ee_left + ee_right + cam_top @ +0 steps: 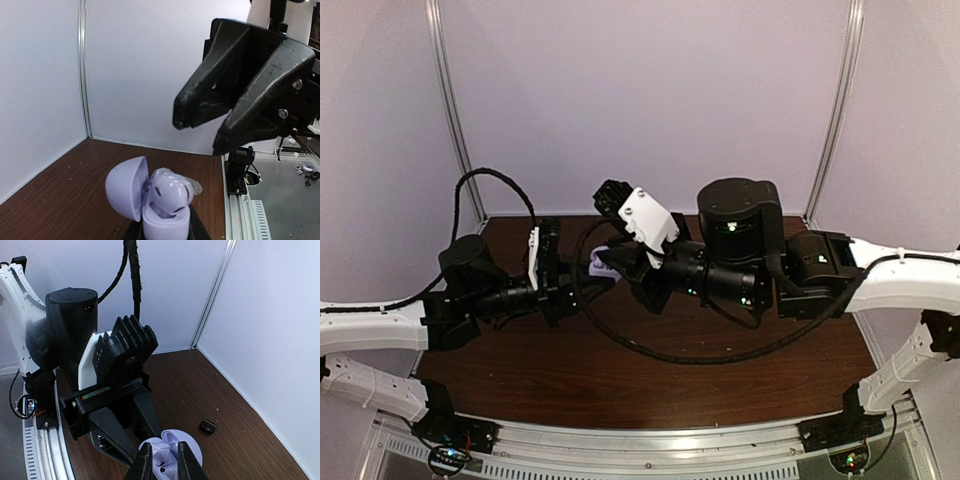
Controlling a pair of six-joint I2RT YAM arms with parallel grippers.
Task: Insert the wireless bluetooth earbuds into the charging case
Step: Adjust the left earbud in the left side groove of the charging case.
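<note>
Seating the bud calls for a straight, gentle push: the left gripper [131, 440] clamps the open lilac plastic charging case [162, 212] above the table. The right gripper [165, 460], jaws nearly together, is empty, just short of a lilac earbud [172, 190] in its well; a black bud [208, 426] lies apart on the dark wooden tabletop [235, 440].

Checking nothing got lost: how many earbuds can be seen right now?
2: a lilac earbud sits in the open case, and a black earbud lies loose on the table. Others may be hidden by the arms.
</note>
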